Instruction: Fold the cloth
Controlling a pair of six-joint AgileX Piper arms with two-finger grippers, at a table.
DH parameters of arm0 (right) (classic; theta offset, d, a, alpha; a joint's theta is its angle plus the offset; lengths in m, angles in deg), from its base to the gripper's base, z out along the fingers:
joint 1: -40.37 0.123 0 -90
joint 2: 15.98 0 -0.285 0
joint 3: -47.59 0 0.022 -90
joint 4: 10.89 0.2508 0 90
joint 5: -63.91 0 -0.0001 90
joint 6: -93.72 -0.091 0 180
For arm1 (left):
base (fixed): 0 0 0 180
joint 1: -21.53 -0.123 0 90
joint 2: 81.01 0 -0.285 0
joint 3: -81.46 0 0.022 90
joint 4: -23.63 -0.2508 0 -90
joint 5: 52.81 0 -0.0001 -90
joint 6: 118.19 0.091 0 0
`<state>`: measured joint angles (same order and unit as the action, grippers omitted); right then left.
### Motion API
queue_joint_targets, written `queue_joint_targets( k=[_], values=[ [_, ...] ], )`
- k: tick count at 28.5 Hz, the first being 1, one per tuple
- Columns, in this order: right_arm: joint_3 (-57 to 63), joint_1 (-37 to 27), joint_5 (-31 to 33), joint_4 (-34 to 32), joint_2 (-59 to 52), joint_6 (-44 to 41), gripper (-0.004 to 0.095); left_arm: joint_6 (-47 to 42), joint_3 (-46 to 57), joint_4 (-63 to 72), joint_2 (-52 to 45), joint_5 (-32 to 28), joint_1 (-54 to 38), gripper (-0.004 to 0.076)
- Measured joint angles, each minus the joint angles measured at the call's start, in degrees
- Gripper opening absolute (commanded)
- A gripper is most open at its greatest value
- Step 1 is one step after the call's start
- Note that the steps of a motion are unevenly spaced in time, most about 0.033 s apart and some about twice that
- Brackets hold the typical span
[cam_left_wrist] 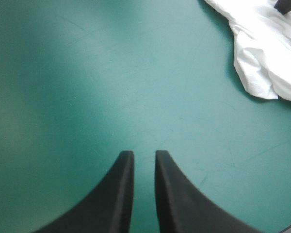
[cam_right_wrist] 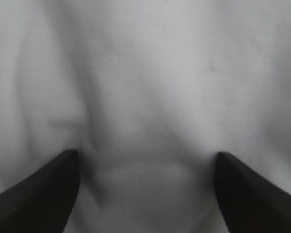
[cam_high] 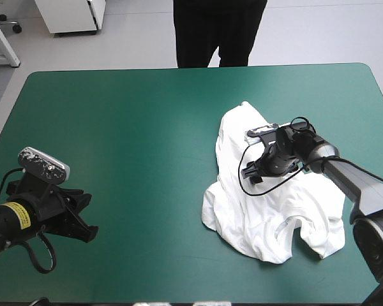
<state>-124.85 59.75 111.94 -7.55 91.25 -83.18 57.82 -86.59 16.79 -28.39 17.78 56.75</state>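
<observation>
Left hand point(cam_left_wrist: 144, 155) at the bench point(cam_high: 147, 121) near-left corner, fingers all but together, nothing between them, bare teal-green cover under it. T-shirt point(cam_high: 268, 220) is a crumpled heap on the bench's right half, well apart. Right hand point(cam_right_wrist: 148, 158) down on the heap, fingers wide apart, white cloth between them.

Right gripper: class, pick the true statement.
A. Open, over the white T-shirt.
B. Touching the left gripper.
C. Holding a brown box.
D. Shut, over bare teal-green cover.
A: in its own wrist view the right gripper stands wide open, with the T-shirt filling the space between and ahead of it.
</observation>
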Motion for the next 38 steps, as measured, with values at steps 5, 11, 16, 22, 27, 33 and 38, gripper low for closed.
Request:
queue_joint_targets(
  k=[5, 11, 16, 22, 27, 33, 38],
  values=[
    [-0.4, 0.0, -0.7, -0.7, 1.9, -0.9, 0.0471, -0.1, 0.0, 0.0, 0.0, -0.7, 0.0, 0.0123],
    [-1.2, -0.6, -0.6, -0.2, 2.8, 2.3, -0.0017, -0.2, 0.0, 0.0, 0.0, -1.0, 0.0, 0.0123],
    [-1.5, 0.9, -1.0, 4.5, 3.1, 5.3, -0.0017, -0.2, 0.0, 0.0, 0.0, -1.0, 0.0, 0.0123],
    [-3.8, 7.1, 1.0, 8.9, 4.1, 7.1, -0.0017, -0.2, 0.0, 0.0, 0.0, -1.0, 0.0, 0.0123],
    [-7.6, 14.8, 4.7, 11.3, 5.1, 7.9, -0.0017, -0.2, 0.0, 0.0, 0.0, -1.0, 0.0, 0.0123],
    [-12.0, 23.3, 7.4, 11.6, 5.2, 8.5, -0.0017, -0.2, 0.0, 0.0, 0.0, -1.4, 0.0, 0.0123],
    [-12.6, 29.3, 8.2, 11.9, 5.3, 8.6, -0.0017, -0.2, 0.0, 0.0, 0.0, -1.5, 0.0, 0.0123]
  ],
)
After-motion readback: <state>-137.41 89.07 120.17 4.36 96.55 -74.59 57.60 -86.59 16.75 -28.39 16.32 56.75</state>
